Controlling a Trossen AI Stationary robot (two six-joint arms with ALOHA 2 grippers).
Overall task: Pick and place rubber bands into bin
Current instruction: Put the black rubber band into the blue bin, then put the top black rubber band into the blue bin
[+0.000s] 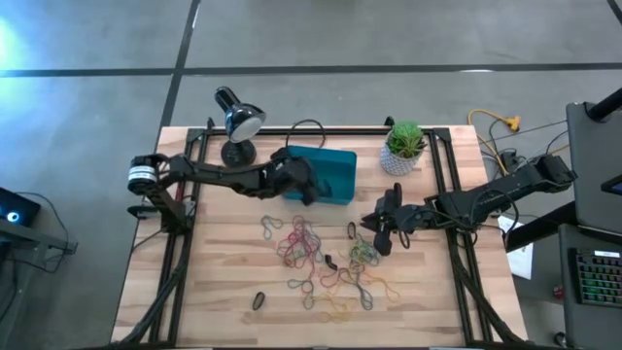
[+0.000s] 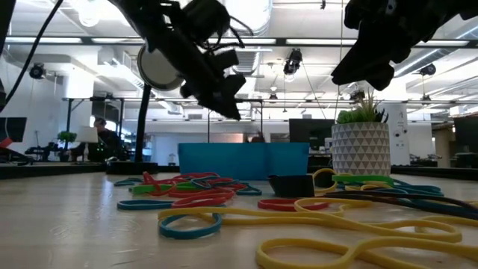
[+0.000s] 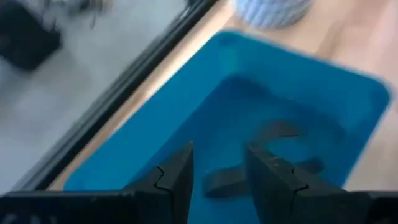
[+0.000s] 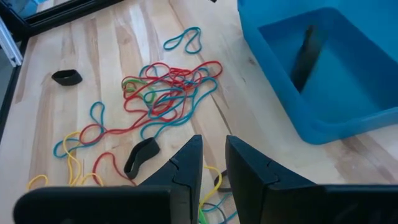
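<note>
Most rubber bands [image 1: 316,261] lie loose on the counter [image 1: 214,282], a tangled pile nearest the viewer. Beyond, the right gripper [image 1: 381,233] hovers over them, fingers a narrow gap apart, empty. Farther back, the left gripper [image 1: 309,185] hangs over the bin [image 1: 335,167], fingers parted; only one dark band inside.

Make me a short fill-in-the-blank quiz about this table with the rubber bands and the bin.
1. The left gripper hovers over the ____.
2. The bin is coloured ____.
3. Most rubber bands lie on the ____.
4. Right of the bin stands a white pot holding a ____.

Missing words: bin; blue; table; plant
</note>
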